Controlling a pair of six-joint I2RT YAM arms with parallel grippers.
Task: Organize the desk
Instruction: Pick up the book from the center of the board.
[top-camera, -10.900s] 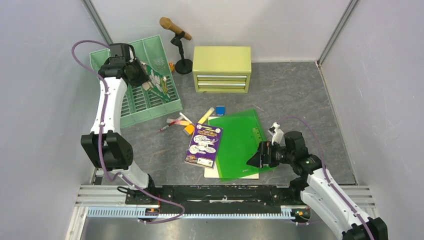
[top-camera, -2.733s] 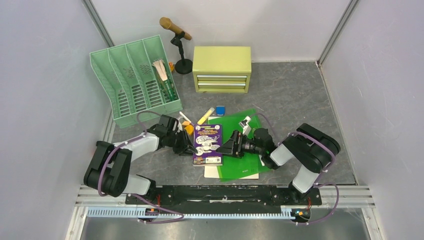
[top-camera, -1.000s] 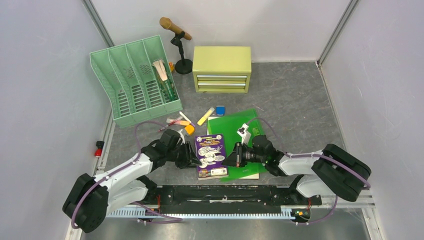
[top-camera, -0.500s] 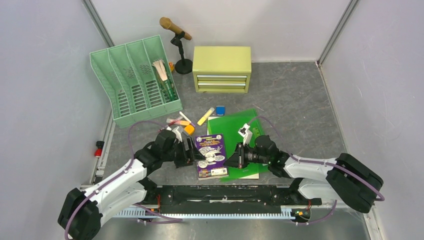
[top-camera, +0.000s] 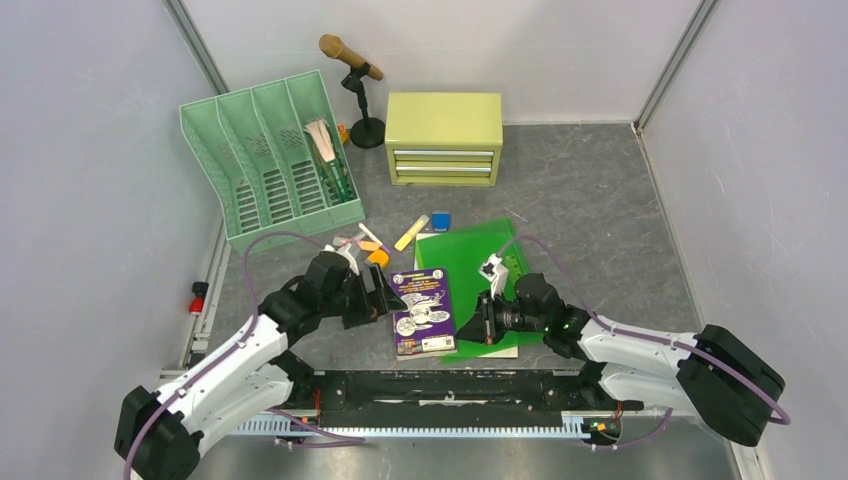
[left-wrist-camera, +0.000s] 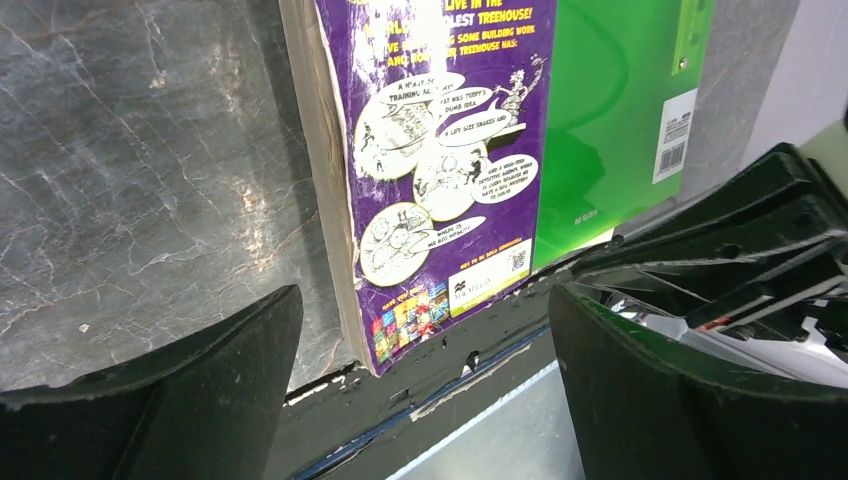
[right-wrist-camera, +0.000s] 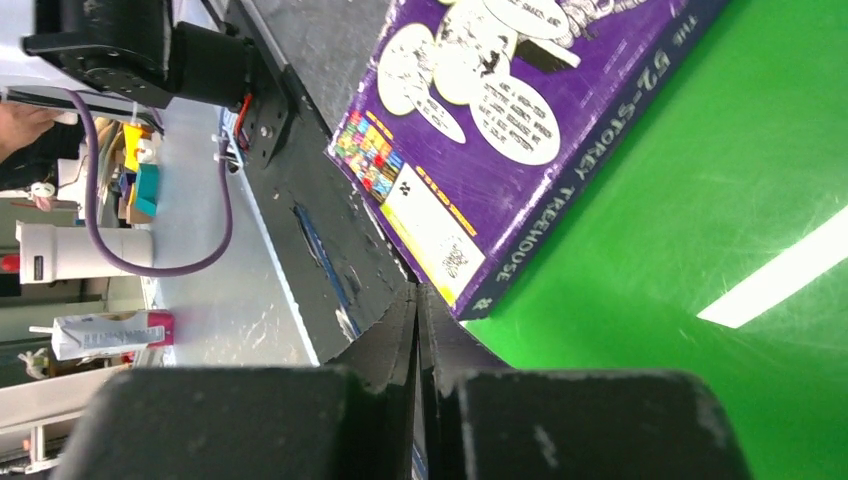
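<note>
Pale walls (top-camera: 90, 150) enclose the dark grey tabletop (top-camera: 580, 190), which spreads ahead of both arm bases. You see the purple book (top-camera: 422, 312) lying at the tabletop's near edge, overlapping the green folder (top-camera: 485, 265). On the left arm (top-camera: 240, 352) the jaws stand wide open just left of the book, holding nothing. On the right arm (top-camera: 630, 340) the jaws are closed beside the book's right edge.

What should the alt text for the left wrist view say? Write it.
A purple book lies on the grey desk, its right side over a green folder, just ahead of the open left hand. The shut right hand sits at the book's far side.
</note>
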